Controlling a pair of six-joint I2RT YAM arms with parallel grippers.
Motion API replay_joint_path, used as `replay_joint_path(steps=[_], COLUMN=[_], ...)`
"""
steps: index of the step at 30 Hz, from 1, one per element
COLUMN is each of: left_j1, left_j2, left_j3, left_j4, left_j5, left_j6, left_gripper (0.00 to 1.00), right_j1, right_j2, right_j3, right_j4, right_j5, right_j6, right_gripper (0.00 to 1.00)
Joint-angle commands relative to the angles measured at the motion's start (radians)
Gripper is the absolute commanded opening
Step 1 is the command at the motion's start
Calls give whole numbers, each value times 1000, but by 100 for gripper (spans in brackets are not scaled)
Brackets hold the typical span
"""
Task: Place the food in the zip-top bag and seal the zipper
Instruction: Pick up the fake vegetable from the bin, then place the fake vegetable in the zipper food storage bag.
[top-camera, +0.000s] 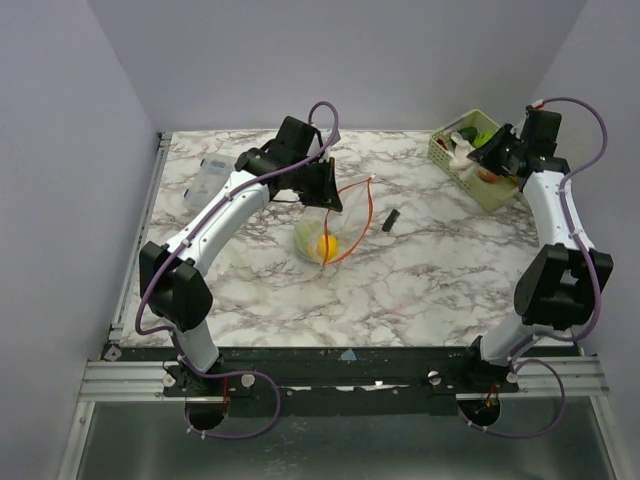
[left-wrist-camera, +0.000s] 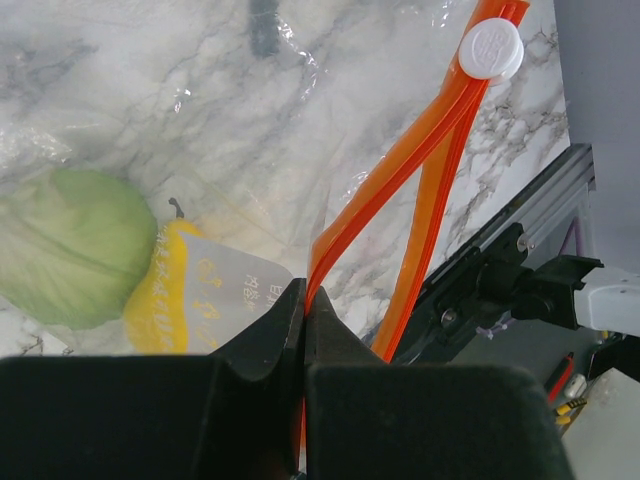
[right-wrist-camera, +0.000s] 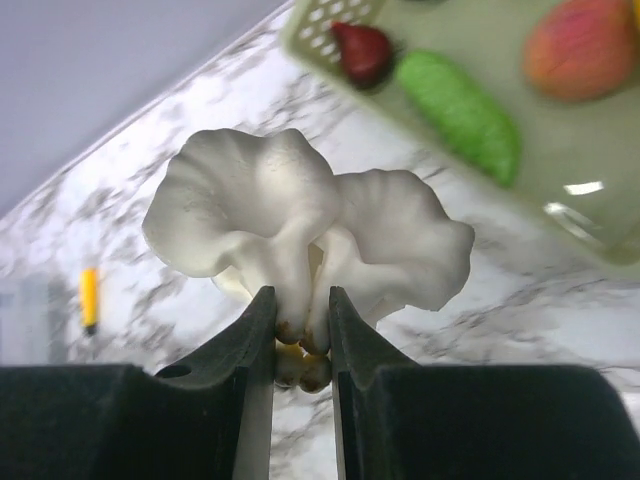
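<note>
- Black fingers of my left gripper (left-wrist-camera: 303, 330) fill the bottom of the left wrist view, pressed together on one strand of the zipper (left-wrist-camera: 400, 170).
- From that pinch the orange-red strip runs up and away to a round white slider (left-wrist-camera: 490, 48). A second orange strand parts from it lower down, so the mouth is not sealed there.
- I see the zip-top bag (left-wrist-camera: 240, 290) as clear crinkled plastic with a pale printed panel, just left of the pinch.
- Through the plastic show a rounded green food piece (left-wrist-camera: 70, 250) and a yellow food piece (left-wrist-camera: 150, 300), touching each other.
- From above, the bag lies near the middle of the marble table (top-camera: 430, 280), with the left arm reaching over its far end.
- A small black object (top-camera: 391, 220) lies just right of the bag, apart from it.
- My right gripper (right-wrist-camera: 303, 300) is closed on the stem of a white toy mushroom (right-wrist-camera: 290, 220), whose frilled caps spread above the fingers.
- Beside the mushroom, at the table's far right, is a pale green basket (right-wrist-camera: 560, 190).
- It holds a dark red piece (right-wrist-camera: 362, 50), a green pod (right-wrist-camera: 460, 115) and an orange-pink fruit (right-wrist-camera: 585, 45).
- A short yellow stick (right-wrist-camera: 89, 298) lies on the marble, well away from the basket.
- At the far left of the table sits a clear container (top-camera: 207, 180); I cannot tell what is in it.
</note>
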Motion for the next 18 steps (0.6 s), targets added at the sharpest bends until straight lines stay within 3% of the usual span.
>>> replay_joint_path(steps=[1, 4, 9, 18], left_j1=[-3, -2, 5, 15], left_j2=[-3, 6, 16, 16], left_j3=[49, 60, 72, 63], left_j4=[-7, -11, -22, -21], left_j5=[-17, -18, -2, 28], left_j6=[-2, -2, -5, -6], left_gripper=[0, 0, 0, 0], right_j1=[70, 135, 228, 265], right_j2=[-144, -242, -411, -604], right_j3=[-165, -272, -374, -461], right_j4=[127, 213, 268, 445], right_j5=[-268, -390, -452, -628], right_j6=[121, 194, 250, 315], right_gripper=[1, 0, 1, 1])
